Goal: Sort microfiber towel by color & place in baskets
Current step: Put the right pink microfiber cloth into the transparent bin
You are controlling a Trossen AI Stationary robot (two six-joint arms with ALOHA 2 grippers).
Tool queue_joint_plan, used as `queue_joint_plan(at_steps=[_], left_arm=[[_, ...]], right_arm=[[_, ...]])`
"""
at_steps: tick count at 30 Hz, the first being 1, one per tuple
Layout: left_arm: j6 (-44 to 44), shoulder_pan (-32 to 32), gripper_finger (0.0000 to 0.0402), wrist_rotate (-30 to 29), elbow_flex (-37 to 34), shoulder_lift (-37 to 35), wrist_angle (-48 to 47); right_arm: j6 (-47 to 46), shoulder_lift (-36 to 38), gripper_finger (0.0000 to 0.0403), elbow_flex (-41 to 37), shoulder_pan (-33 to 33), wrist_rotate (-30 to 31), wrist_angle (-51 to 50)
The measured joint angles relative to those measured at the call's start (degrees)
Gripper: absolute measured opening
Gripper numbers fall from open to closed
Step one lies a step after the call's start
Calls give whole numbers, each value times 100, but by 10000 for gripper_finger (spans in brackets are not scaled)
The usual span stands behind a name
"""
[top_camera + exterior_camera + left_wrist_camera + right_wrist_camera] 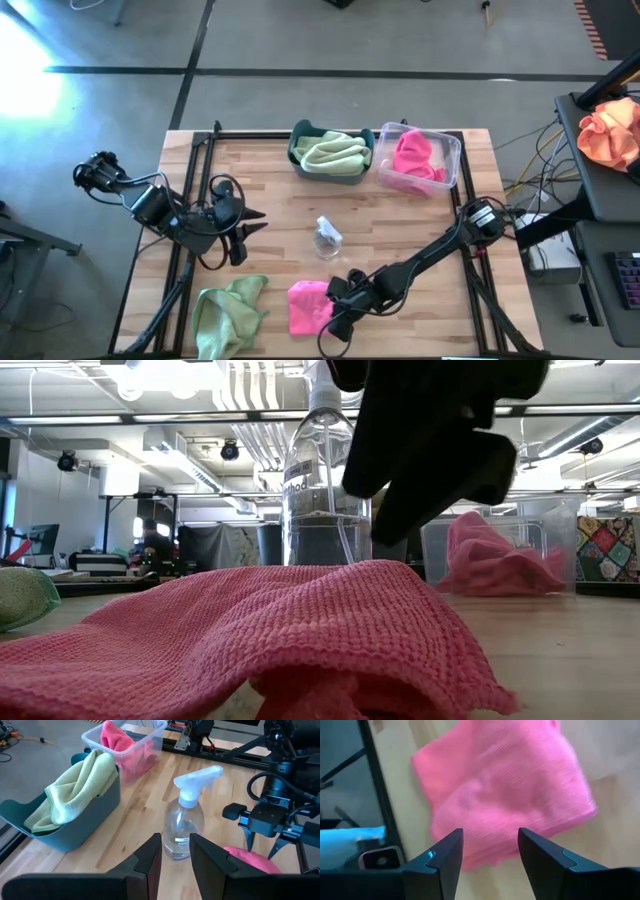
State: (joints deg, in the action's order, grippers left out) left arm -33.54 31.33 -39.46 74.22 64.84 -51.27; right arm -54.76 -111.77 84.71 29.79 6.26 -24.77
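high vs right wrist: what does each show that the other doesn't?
High view only: teal basket with a green towel, clear basket with a pink towel, spray bottle, a loose green towel, and the left end effector, open and idle at table left. Right wrist only: close-up texture of the loose pink towel. Both: that towel and the open right end effector over it.

pink towel (308, 306) loose, front | green towel (229, 312) beside | baskets (330, 152) filled, back
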Motion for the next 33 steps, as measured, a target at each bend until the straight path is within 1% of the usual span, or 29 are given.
queue_joint_plan(at_steps=[5,22,27,30,33], left_arm=[[2,-2,86,0,0,0,-10],[0,13,86,9,0,0,-28],[0,13,86,9,0,0,-28],[1,13,86,9,0,0,-28],[0,13,86,9,0,0,-28]], right_arm=[[341,-2,185,-18,-40,323,-11],[640,-2,185,-216,-47,291,-18],[517,-2,185,-380,-45,278,-20],[399,-2,185,-474,-45,268,77],[378,-2,185,-561,-47,229,376]])
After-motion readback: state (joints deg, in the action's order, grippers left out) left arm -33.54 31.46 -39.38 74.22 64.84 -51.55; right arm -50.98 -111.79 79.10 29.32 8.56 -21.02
